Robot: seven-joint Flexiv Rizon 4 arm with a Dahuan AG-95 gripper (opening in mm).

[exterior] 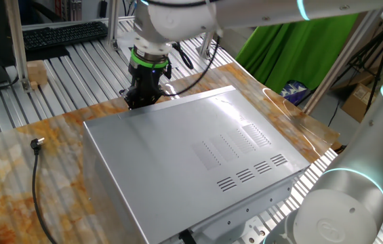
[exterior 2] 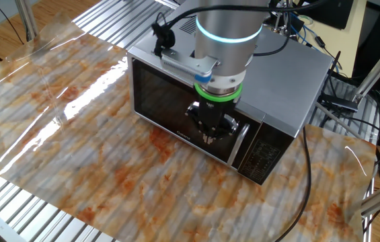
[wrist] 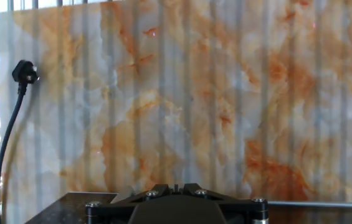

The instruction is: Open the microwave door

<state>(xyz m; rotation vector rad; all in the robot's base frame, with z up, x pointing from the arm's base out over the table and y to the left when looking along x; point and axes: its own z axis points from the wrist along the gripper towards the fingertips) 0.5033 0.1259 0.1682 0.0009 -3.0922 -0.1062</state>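
While door [exterior 2: 176,101] shut, pincer [exterior 2: 212,136] close, plug [wrist: 24,72] aside

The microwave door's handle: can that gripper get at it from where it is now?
Probably yes. The gripper hangs right in front of the microwave door, beside its vertical handle, and nothing stands between them. Whether its fingers already touch the handle is not clear from these views.
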